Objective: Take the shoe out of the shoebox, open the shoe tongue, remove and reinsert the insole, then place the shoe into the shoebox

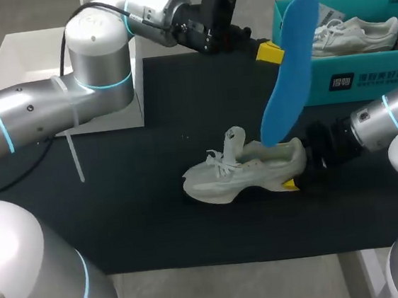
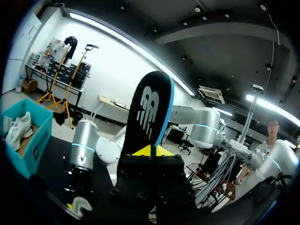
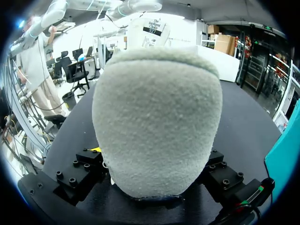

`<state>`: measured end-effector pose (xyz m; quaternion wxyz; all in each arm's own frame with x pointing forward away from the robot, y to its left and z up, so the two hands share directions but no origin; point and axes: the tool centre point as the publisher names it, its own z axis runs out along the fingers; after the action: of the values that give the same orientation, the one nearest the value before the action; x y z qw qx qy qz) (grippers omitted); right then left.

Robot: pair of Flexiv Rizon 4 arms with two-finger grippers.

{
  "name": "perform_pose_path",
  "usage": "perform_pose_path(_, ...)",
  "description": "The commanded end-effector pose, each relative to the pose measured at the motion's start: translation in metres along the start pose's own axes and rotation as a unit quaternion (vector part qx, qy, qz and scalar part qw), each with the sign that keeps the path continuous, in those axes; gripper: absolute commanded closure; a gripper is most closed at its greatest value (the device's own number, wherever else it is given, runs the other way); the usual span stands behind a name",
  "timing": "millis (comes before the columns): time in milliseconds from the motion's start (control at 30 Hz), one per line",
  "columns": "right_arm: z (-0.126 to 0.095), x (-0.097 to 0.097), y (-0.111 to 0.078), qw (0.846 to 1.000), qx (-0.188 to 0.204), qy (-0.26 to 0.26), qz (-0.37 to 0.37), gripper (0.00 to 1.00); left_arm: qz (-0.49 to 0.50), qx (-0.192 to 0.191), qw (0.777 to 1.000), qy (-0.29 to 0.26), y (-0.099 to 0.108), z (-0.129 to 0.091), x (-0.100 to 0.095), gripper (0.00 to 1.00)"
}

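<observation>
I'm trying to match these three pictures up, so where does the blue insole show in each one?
Head view: the blue insole stands up over the shoe, gripped near its top by the left gripper.
Left wrist view: the insole rises between the gripper's own fingers, dark face showing.
Right wrist view: not in it; the shoe's heel fills the picture.
Shared landmark: the teal shoebox.

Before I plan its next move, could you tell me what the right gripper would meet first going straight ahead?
The shoe: the right gripper is open around its heel, so going on would likely just push the shoe along the mat.
</observation>
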<state>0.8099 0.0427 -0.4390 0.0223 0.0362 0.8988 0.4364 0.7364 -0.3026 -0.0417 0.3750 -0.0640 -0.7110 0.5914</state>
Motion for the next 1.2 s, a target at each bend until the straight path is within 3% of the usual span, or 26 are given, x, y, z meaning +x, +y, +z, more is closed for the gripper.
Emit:
perform_pose_path(33, 0.004, 0.002, -0.002, 1.000, 0.002, -0.001, 0.000, 1.00, -0.004, 0.025, 1.000, -0.001, -0.001, 0.003, 0.034, 1.00)
perform_pose_path(133, 0.004, 0.002, -0.002, 1.000, 0.002, -0.001, 0.000, 1.00, -0.027, 0.043, 0.998, 0.033, -0.004, 0.004, 0.054, 1.00)
perform_pose_path(300, 0.004, 0.002, -0.002, 1.000, 0.002, -0.001, 0.000, 1.00, -0.052, 0.103, 0.987, 0.112, -0.013, 0.006, 0.089, 1.00)
perform_pose_path(533, 0.004, 0.002, -0.002, 1.000, 0.002, -0.001, 0.000, 1.00, -0.052, 0.104, 0.984, 0.137, -0.020, 0.020, 0.131, 1.00)
perform_pose_path(733, 0.004, 0.002, -0.002, 1.000, 0.002, -0.001, 0.000, 1.00, -0.059, 0.111, 0.978, 0.164, -0.019, 0.019, 0.165, 1.00)
perform_pose_path(933, 0.004, 0.002, -0.002, 1.000, 0.002, -0.001, 0.000, 1.00, -0.061, 0.111, 0.982, 0.143, -0.008, 0.015, 0.189, 1.00)
perform_pose_path(1200, 0.004, 0.002, -0.002, 1.000, 0.002, -0.001, 0.000, 1.00, -0.055, 0.115, 0.981, 0.147, 0.004, 0.025, 0.223, 1.00)
